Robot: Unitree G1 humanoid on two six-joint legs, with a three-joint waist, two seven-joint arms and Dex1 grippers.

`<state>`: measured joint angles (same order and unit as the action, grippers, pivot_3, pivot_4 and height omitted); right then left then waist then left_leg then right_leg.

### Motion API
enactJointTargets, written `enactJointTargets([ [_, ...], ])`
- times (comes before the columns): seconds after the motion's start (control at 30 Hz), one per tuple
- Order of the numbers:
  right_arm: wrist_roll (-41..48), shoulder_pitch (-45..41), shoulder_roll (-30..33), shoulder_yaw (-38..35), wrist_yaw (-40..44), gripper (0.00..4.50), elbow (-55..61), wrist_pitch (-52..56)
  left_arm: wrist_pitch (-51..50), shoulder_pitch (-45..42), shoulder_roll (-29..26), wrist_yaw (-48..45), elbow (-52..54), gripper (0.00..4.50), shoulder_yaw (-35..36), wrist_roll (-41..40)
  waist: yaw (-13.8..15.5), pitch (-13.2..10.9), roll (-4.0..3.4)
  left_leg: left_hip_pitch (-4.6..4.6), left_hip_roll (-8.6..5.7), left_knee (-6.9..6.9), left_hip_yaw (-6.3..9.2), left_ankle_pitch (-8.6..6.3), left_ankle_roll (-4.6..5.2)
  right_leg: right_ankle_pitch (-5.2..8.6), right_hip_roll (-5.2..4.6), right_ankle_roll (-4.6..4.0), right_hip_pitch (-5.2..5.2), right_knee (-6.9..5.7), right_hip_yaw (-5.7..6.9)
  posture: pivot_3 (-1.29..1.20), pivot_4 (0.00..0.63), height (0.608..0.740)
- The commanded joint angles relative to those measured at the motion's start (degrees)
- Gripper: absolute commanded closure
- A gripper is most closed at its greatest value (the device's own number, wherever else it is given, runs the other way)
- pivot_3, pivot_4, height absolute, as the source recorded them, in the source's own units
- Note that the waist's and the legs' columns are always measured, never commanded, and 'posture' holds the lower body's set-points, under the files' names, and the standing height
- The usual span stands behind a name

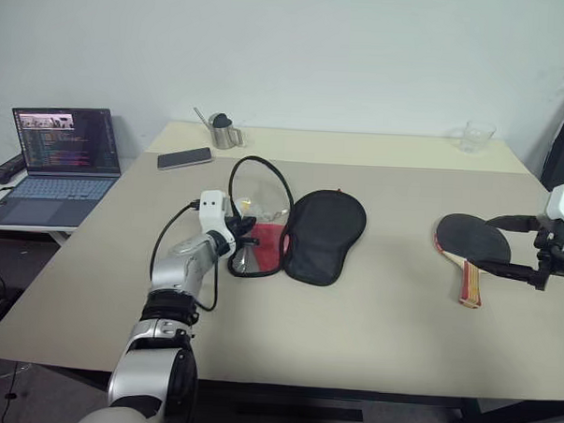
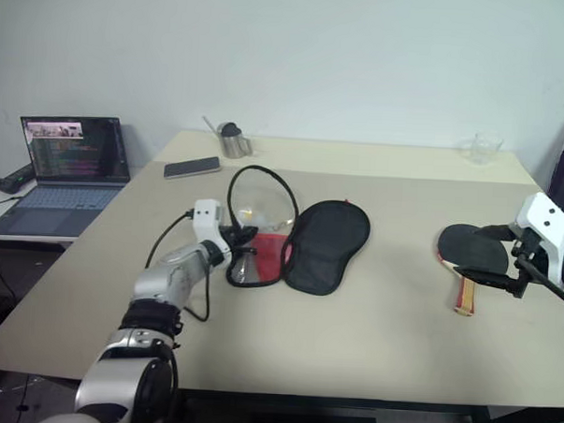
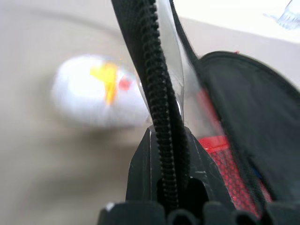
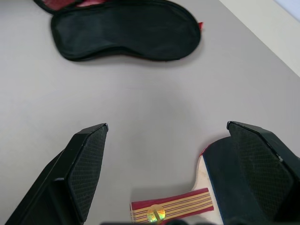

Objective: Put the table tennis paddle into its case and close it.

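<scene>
Head views: the case lies mid-counter, its zip rim lifted; the table tennis paddle lies well right of the case; left wrist view: left claw clamped on the case's zip edge; right wrist view: right claw spread wide, over the paddle's handle.

Silver arm segments (black joints between) are seen, with white wrist blocks and black cabling.

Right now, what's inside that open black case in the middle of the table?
The case lies unzipped, its upper flap lifted by the left jaws shut on the zipper edge. Inside shows red lining and red mesh; no paddle. The paddle lies apart, near the right jaws. Deeper corners are covered.
</scene>
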<state>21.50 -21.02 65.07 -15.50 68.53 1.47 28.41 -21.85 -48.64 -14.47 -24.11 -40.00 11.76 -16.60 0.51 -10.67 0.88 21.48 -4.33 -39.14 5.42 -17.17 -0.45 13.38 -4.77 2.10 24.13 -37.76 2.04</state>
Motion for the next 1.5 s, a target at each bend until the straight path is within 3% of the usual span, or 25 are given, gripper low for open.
enactJointTargets([
  [0.03,0.38,-1.02,0.96,-0.73,-0.37,0.00,0.98,-0.39,3.27,-4.01,2.63,2.51,-1.41,4.48,0.45,-0.08,0.03,0.00,0.01,0.00,0.00,0.00,-0.01,0.00,0.00,0.00,0.00,0.00,0.00,0.01,0.00,0.00,0.150,0.740],
  [0.27,0.44,-0.37,1.01,-1.03,-0.47,0.00,1.37,-0.34,3.34,-4.60,7.48,3.69,-0.21,4.48,-1.00,0.03,0.00,-0.01,0.02,0.00,0.02,0.01,-0.07,0.00,0.00,0.00,0.01,0.01,0.01,0.03,-0.03,0.00,0.150,0.740],
  [0.67,0.22,-1.05,0.65,-0.12,-0.67,0.00,0.86,-0.71,-2.09,1.95,8.65,7.11,9.85,4.48,-2.52,-0.13,0.04,-0.01,0.02,0.00,0.02,0.00,-0.07,0.00,0.00,0.00,0.01,0.01,0.00,0.03,-0.04,0.00,0.150,0.740],
  [0.77,0.25,-1.43,0.58,0.38,-0.71,0.00,0.56,-0.88,-3.38,2.41,8.61,7.37,10.95,3.75,-2.65,-0.31,0.05,-0.01,0.02,-0.01,0.02,0.00,-0.07,0.00,-0.01,0.00,0.01,0.01,0.01,0.02,-0.04,0.00,0.150,0.740],
  [1.0,0.12,-2.11,0.21,1.30,-0.72,0.00,0.11,-1.14,-4.05,2.85,7.30,7.26,13.18,1.25,-3.40,0.74,0.05,-0.01,0.03,-0.01,0.02,0.00,-0.07,0.00,-0.01,0.00,0.01,0.01,0.00,0.02,-0.04,0.00,0.150,0.740],
  [1.1,0.30,-1.84,0.19,1.25,-0.81,0.00,0.32,-1.05,-4.24,3.14,4.20,4.05,14.07,0.17,-4.49,1.21,0.03,-0.01,0.02,-0.01,0.02,0.00,-0.08,0.00,-0.01,0.00,0.01,0.01,0.01,0.02,-0.05,0.00,0.150,0.740],
  [1.37,0.73,0.13,-0.27,-0.06,-2.95,0.00,2.26,0.45,-7.13,5.43,-8.93,-10.21,20.96,0.17,-7.73,0.75,-0.11,-0.01,0.02,-0.02,0.03,0.01,-0.06,0.01,-0.01,0.00,0.04,0.01,0.01,0.03,-0.05,0.00,0.150,0.740],
  [1.5,-1.31,-0.41,-3.24,0.33,-11.54,0.00,3.24,4.01,-7.85,10.18,-18.81,-23.14,28.21,0.17,-9.11,-1.31,-0.59,-0.01,0.02,-0.03,0.04,0.04,-0.06,0.01,-0.02,0.01,0.05,0.00,0.02,0.03,-0.09,0.00,0.150,0.740],
])
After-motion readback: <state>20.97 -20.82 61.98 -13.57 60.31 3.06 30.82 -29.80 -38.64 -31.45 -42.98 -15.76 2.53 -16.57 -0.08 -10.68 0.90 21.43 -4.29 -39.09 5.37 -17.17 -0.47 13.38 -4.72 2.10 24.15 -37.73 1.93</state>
